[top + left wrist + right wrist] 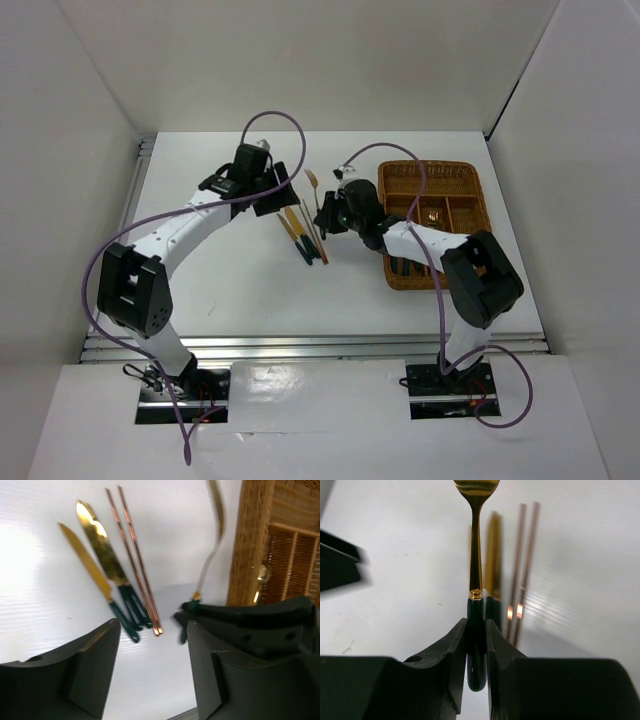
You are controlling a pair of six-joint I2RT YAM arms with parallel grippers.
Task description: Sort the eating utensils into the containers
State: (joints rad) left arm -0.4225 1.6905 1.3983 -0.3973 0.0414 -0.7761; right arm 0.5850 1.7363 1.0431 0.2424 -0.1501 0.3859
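High view over the whole table (pixel 230 290); two close wrist views, left onto the knives and chopsticks (pixel 152 610), right onto the fork

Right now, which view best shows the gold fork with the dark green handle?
Right wrist: the gold, green-handled fork runs up the centre, handle clamped in the right gripper. Left wrist shows it blurred beside the brown woven wicker tray; top view shows it tiny.
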